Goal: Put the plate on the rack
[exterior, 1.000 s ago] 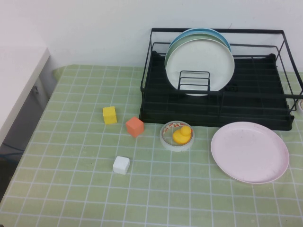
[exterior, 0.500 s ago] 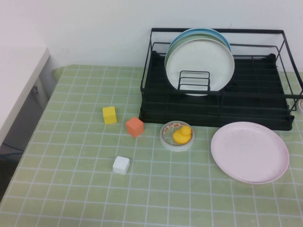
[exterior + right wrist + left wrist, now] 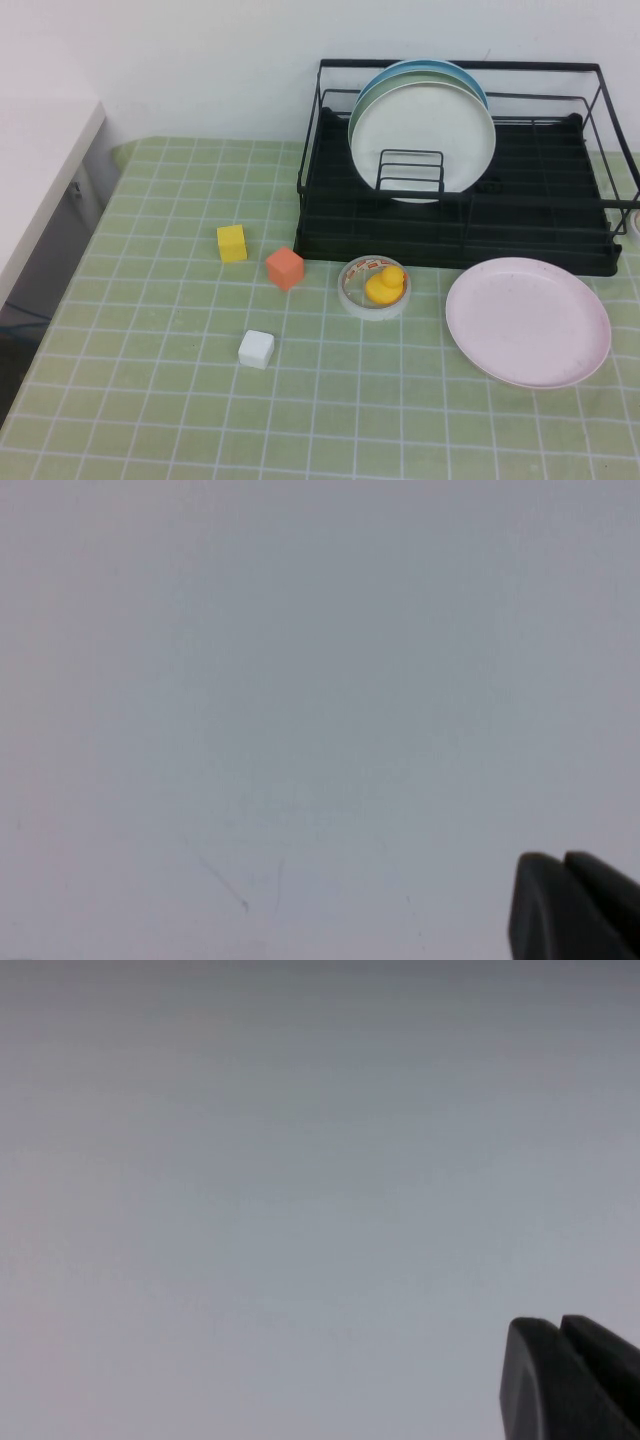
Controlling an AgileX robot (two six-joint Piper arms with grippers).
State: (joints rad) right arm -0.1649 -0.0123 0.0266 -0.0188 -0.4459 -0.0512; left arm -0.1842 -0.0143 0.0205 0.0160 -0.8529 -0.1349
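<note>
— Where's the plate (image 3: 528, 321) now?

— Flat on the tabletop (image 3: 150, 400), just in front of the rack's (image 3: 455, 240) right end, near the yellow duck (image 3: 385, 284) in its ring. A cream plate (image 3: 422, 138) and a blue plate (image 3: 455, 72) stand in the rack already.

— And your arms?

— Neither reaches the high view. My left gripper (image 3: 570, 1380) and right gripper (image 3: 575, 905) each show only a dark tip against blank grey; whether the jaws are open I cannot tell, and I see nothing held.

— How will it handle?

— Stiff, smooth, probably slippery and light. Lying flat, I'd pinch its raised rim at the near edge, then tip it upright between dividers.
</note>
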